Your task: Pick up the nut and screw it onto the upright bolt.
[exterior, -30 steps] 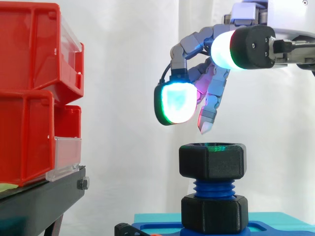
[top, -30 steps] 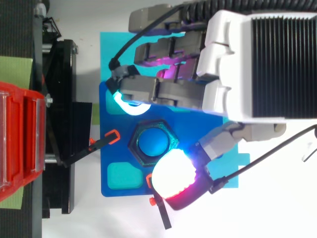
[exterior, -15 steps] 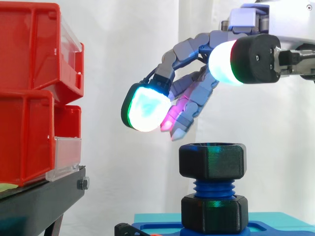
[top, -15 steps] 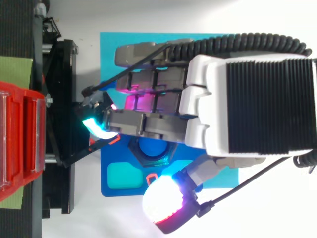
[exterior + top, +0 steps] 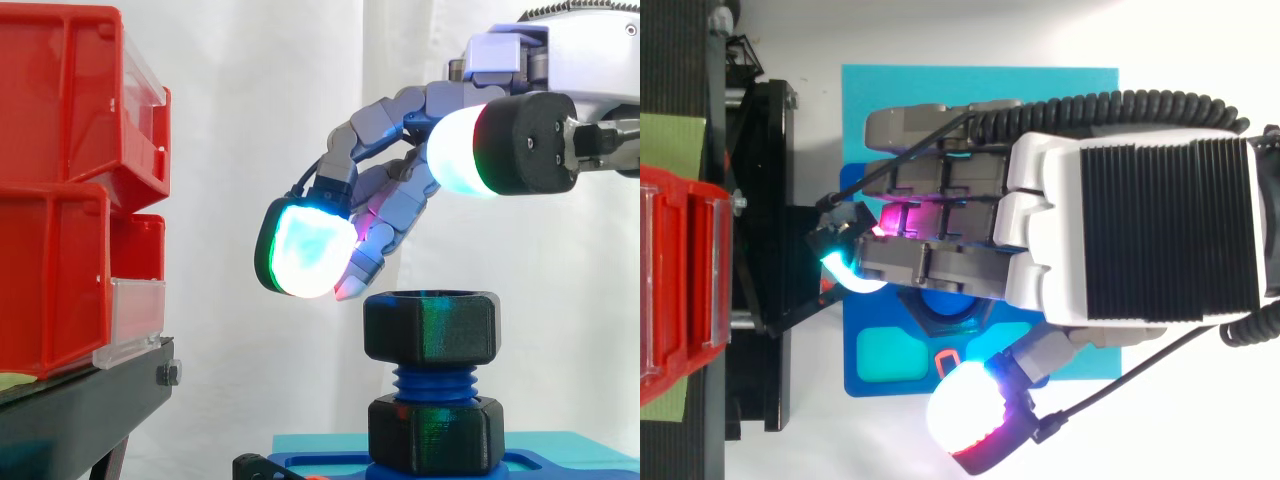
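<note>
Down and a touch toward the arm's side since half a second ago: the hand (image 5: 395, 205) has sunk, so its glowing cyan-green fingertip (image 5: 303, 252) now hangs closer to the nut's level than before. The nut (image 5: 430, 326) itself has not budged. It sits threaded on the upright blue bolt (image 5: 433, 382), a few turns of thread showing between it and the black hex base (image 5: 435, 433) underneath.

I read the fingers as loosely bent and spread away from the thumb, gripping nothing. They reach out to the left past the nut, and one magenta-lit tip (image 5: 352, 285) ends just beside the nut's upper left corner; I can't tell if it touches. The big white thumb pad (image 5: 460, 138) floats well above the nut's top.

From above, the hand (image 5: 1040, 250) covers most of the nut, with only a sliver of the blue bolt head (image 5: 945, 303) peeking out beneath the fingers and the thumb (image 5: 965, 420) off to the near side. The bolt stands on a blue fixture (image 5: 865, 375) resting on a teal plate (image 5: 940, 85). Red bins (image 5: 60, 190) sit on the black stand (image 5: 80, 410) to the left, well apart from the hand.
</note>
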